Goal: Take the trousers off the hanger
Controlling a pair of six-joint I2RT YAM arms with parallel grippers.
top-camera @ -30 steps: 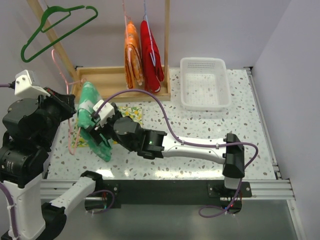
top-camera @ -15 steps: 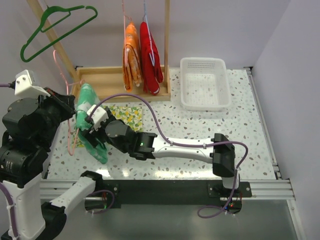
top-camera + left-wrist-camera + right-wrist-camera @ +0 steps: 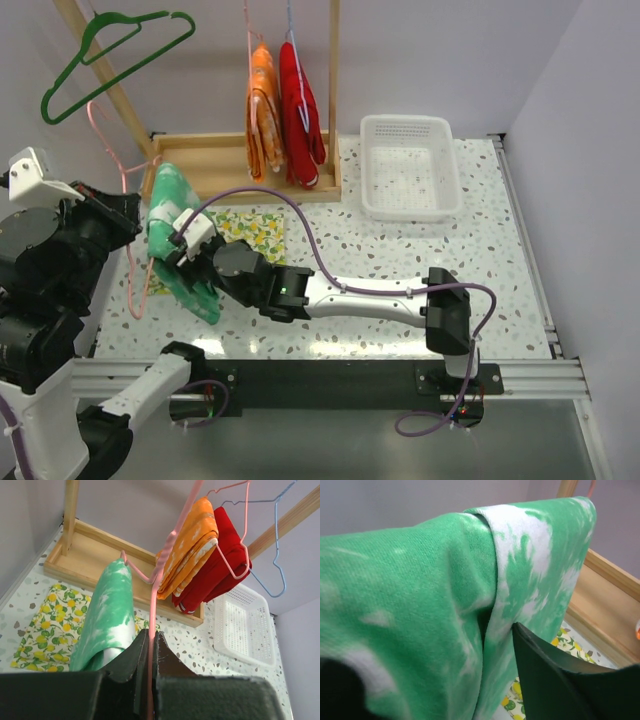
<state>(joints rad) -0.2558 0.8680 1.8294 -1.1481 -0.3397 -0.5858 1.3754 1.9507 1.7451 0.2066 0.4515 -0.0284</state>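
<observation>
The green trousers with white pattern hang folded over a pink wire hanger at the left. My left gripper is shut on the hanger's wire, which runs up between its jaws. The green trousers hang just beside that wire. My right gripper is open, its jaws on either side of the green cloth, which fills the gap. The orange trousers and red trousers hang on the wooden rack; they also show in the left wrist view, orange and red.
A flat yellow lemon-print cloth lies on the table under my right arm. A white basket stands at the back right. An empty green hanger hangs high at the back left. A blue hanger holds the red trousers.
My right gripper has been closing on the green trousers. My left arm has shifted a little left with the pink hanger.
</observation>
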